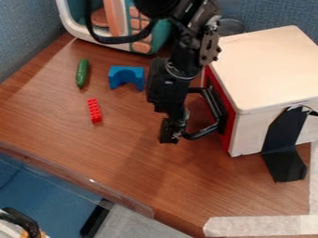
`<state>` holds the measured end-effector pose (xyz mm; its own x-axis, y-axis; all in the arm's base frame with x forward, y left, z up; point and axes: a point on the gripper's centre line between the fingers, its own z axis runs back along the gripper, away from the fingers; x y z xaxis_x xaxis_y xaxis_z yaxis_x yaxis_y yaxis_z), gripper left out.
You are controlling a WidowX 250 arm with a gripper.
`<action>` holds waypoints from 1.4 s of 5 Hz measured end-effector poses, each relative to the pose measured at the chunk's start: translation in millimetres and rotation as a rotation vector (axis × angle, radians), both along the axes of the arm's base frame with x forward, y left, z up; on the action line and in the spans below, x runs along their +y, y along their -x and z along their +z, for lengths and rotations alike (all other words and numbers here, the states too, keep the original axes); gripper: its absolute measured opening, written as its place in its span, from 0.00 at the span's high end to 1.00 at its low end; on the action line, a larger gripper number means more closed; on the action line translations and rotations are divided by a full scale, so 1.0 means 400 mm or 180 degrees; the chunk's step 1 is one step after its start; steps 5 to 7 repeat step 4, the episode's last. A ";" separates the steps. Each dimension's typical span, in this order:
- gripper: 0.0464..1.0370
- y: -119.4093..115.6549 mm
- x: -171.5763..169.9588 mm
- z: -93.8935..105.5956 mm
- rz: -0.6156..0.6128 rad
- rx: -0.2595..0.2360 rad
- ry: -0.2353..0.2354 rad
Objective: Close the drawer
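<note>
- Your drawer (229, 135) is in the box (267, 60): its red front lies against the box's left side, and you can make out no gap there.
- The black handle (215, 104) juts out from that red front, to the left of the box.
- Your hand (172, 134) hangs down left of the box, at the lower end of the handle; whether they touch, you cannot tell.
- How wide your hand stands, or if it grips anything, you cannot tell either.
- The arm (190, 53) comes in from the top edge of your view, left of the box, and hides part of the bench (124, 153).
- Well left of the box, beyond your arm, you have a blue block (126, 76) with an arched notch.
- Farther left of the box lie a green cucumber (82, 73) and a red brick (94, 110), the brick nearer you.
- Behind these, to the upper left of the box, stands a toy microwave (162, 36) with a teal body and orange buttons.
- A black strip (284, 132) runs down the near side of the box onto the bench.
- Nearer you than the box, pale tape (267, 226) is stuck along the bench.
- Blue padded panels (25, 42) rise behind the bench.
</note>
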<state>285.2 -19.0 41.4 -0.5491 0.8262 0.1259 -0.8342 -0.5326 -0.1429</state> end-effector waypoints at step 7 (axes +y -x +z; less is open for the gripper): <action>0.04 0.178 0.156 0.221 0.0206 -0.0002 0.0650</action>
